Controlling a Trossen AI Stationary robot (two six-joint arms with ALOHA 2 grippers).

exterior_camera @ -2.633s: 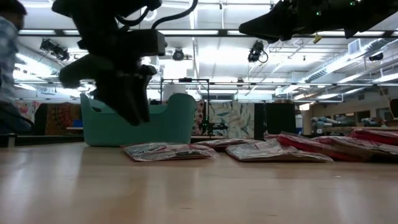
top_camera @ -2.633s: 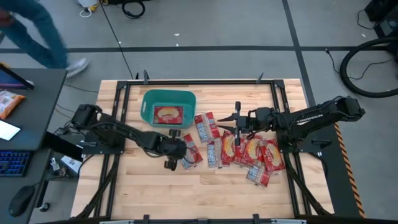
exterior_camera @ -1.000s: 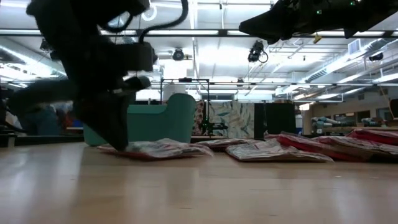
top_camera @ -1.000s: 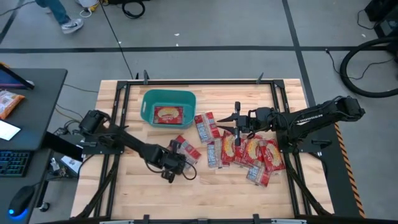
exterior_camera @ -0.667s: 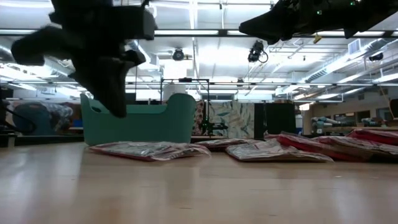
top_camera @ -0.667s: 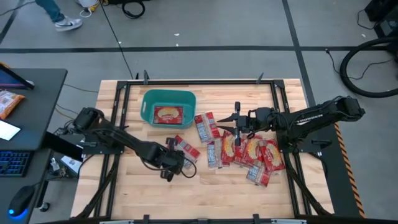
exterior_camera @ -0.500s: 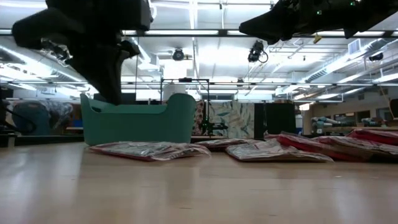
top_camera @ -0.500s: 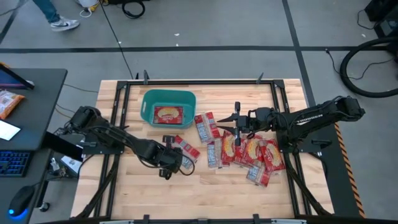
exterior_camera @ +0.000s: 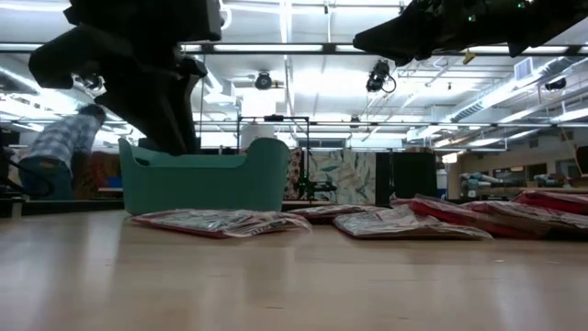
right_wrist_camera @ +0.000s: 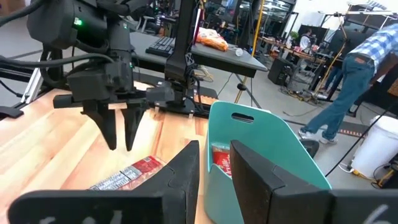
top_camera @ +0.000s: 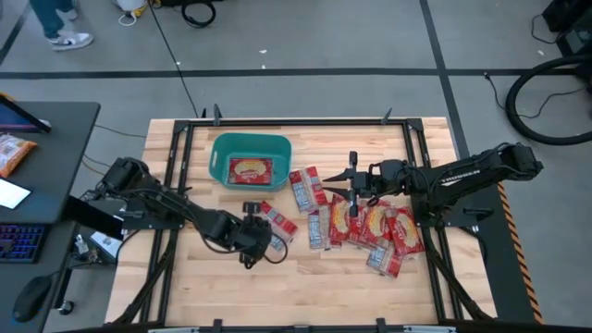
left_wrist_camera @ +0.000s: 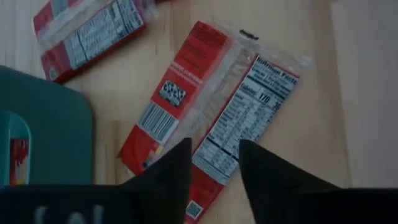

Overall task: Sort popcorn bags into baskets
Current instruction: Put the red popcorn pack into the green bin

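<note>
A teal basket (top_camera: 250,159) stands at the table's far left-centre with one red popcorn bag (top_camera: 248,170) lying inside. Another popcorn bag (top_camera: 277,222) lies flat on the wood near the basket; in the left wrist view (left_wrist_camera: 214,112) its printed back faces up. My left gripper (top_camera: 252,242) hangs open and empty above that bag's near end, clear of it in the low view (exterior_camera: 170,119). Several more bags (top_camera: 370,227) lie in an overlapping pile at centre-right. My right gripper (top_camera: 344,182) hovers open and empty over the pile's far left part.
One more bag (top_camera: 305,190) lies between the basket and the pile. Bare wood stretches along the table's near side (top_camera: 277,287). A desk with a keyboard and an orange packet (top_camera: 14,153) stands off the table's left. A person (right_wrist_camera: 348,81) walks in the room beyond.
My left gripper has risen from table level, where it stood at the bag's near end, and now hangs well clear above the bag. The bag has settled flat on the wood. My right arm has kept still.
</note>
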